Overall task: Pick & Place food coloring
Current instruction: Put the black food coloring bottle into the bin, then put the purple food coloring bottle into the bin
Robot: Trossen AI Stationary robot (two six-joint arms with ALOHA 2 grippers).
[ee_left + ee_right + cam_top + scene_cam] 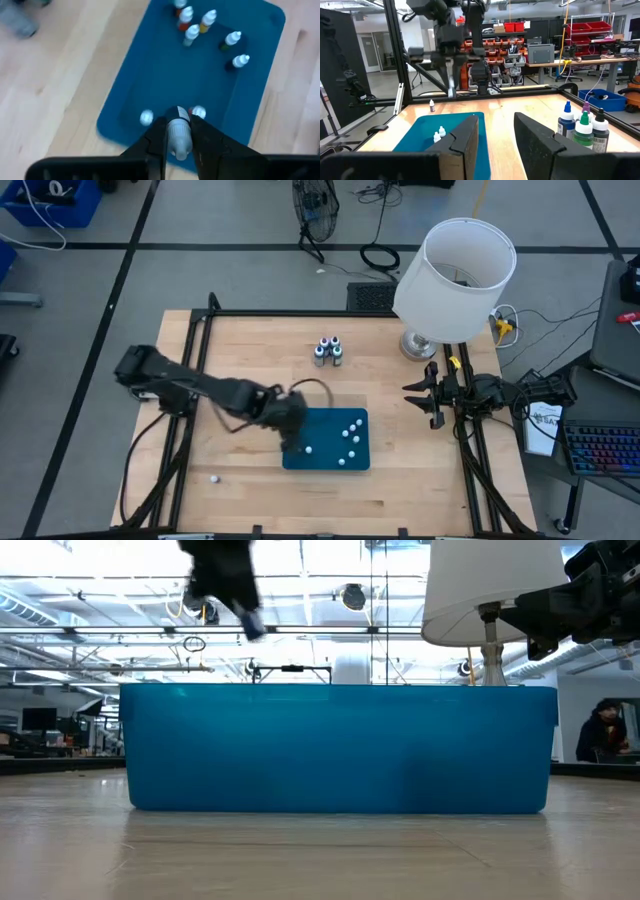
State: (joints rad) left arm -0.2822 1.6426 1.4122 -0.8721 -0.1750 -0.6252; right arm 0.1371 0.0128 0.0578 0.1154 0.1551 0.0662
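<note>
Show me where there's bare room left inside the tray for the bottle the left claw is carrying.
The tray is bare along its left half, between the left wall and a lone bottle. The right side is crowded with bottles. The left claw, shut on its bottle, hangs over the left part.

Left gripper (179, 137) hangs above the teal tray's (330, 461) left edge, fingers clamped on a small bottle (178, 132). Right gripper (418, 395) waits right of the tray.

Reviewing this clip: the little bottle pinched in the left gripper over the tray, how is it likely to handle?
The bottle is small, so probably very light. Its round, smooth body sits between the left gripper's fingers, so it may slip or twist. Released over the tray, it would likely roll; others there lie tipped.
</note>
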